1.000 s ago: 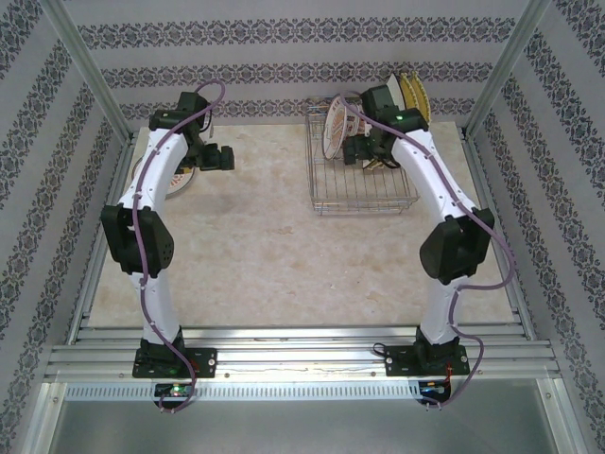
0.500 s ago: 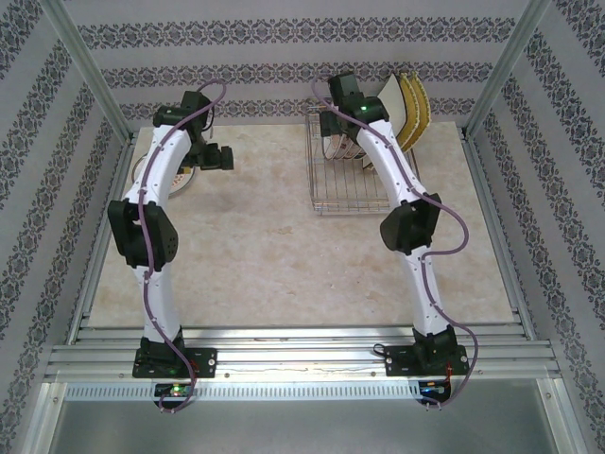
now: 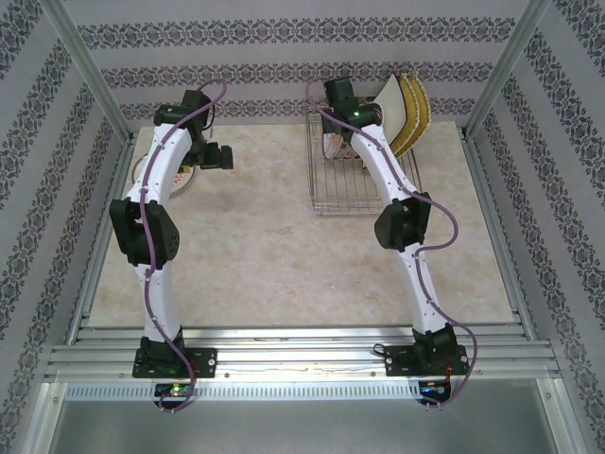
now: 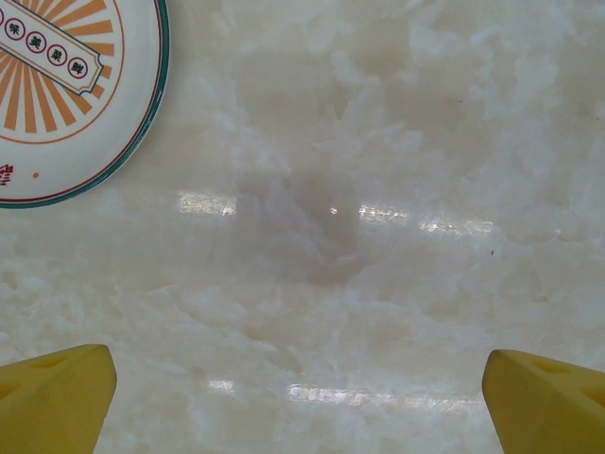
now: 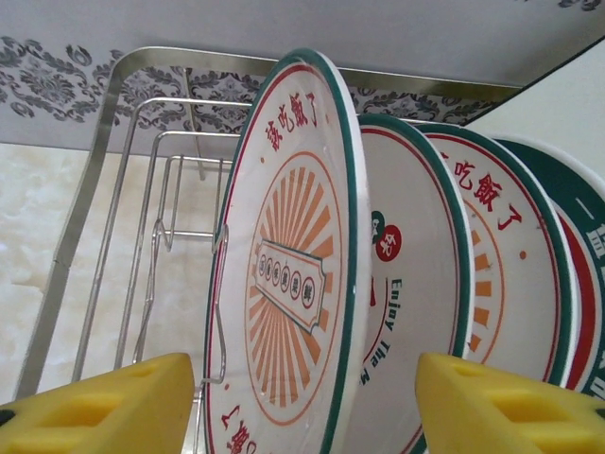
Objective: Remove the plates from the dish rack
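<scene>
The right arm (image 3: 389, 175) is leaning over the dish rack (image 3: 326, 197), where round plates (image 3: 333, 143) and square plates (image 3: 408, 107) are standing on edge, while the left gripper (image 3: 224, 157) is hovering beside a plate (image 3: 182, 180) lying on the table (image 3: 274, 251).

Left wrist view: the desk plate (image 4: 66, 95) is cut off by the top and left edges, and both left pads (image 4: 52, 402) run off the bottom corners. Top view: the left arm (image 3: 161, 180) covers the middle of that plate. The right arm (image 3: 373, 156) covers most of the round plates (image 3: 331, 144) in the rack (image 3: 331, 194); their count and patterns are too small to tell there. Right wrist view: the front plate (image 5: 284, 265) loses its lower rim past the bottom edge, as do the right pads (image 5: 104, 407), so contact between them cannot be judged. It hides much of the second plate (image 5: 406, 284). The last plate (image 5: 591, 274) is cut by the right edge.
</scene>
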Available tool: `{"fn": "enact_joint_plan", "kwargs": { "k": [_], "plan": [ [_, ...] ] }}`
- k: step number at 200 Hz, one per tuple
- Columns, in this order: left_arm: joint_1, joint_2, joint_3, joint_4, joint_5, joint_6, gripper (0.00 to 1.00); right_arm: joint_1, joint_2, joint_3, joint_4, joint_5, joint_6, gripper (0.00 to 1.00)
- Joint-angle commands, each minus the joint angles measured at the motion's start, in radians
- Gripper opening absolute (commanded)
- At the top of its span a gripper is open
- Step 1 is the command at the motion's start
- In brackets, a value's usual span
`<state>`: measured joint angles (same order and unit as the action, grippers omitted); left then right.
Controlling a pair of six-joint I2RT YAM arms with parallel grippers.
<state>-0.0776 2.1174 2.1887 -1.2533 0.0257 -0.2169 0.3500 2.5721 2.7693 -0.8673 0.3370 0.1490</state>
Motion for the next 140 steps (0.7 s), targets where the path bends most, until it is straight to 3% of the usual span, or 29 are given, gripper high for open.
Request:
{"fn": "enact_joint_plan", "kwargs": {
  "k": [1,97,140],
  "plan": [
    [-0.002,0.016,0.028,-0.051,0.002,0.005,1.00,0.013,0.035,0.036,0.032,0.070,-0.029,0.61],
    [-0.001,0.012,0.022,-0.052,-0.004,0.010,1.00,0.020,0.067,0.038,0.089,0.028,-0.005,0.39],
    [-0.002,0.008,0.016,-0.049,-0.001,0.011,1.00,0.022,0.075,0.038,0.090,0.008,0.002,0.20]
  ]
}}
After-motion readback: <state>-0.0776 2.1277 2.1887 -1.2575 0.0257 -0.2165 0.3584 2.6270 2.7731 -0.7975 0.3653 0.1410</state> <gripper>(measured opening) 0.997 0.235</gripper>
